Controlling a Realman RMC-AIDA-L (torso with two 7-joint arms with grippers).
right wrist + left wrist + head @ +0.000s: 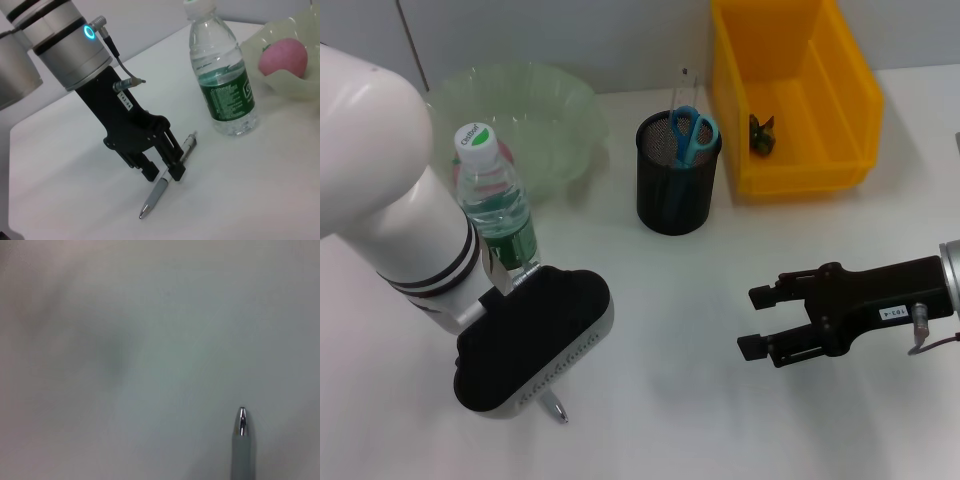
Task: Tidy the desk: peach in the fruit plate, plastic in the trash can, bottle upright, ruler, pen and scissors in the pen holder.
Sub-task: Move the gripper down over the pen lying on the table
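My left gripper (163,175) stands fingers-down on the table, closing around a silver pen (167,181) that lies flat; in the head view only the pen's tip (558,410) pokes out from under the gripper's black housing (535,340). The water bottle (495,200) stands upright just behind it. A pink peach (282,56) lies in the green fruit plate (560,110). The black mesh pen holder (677,190) holds blue-handled scissors (692,130) and a clear ruler (680,90). Dark crumpled plastic (762,135) lies in the yellow bin (850,90). My right gripper (748,322) hovers open and empty at the right.
The yellow bin stands at the back right, the pen holder in the back middle, the plate at the back left. White table surface (670,300) stretches between the two grippers.
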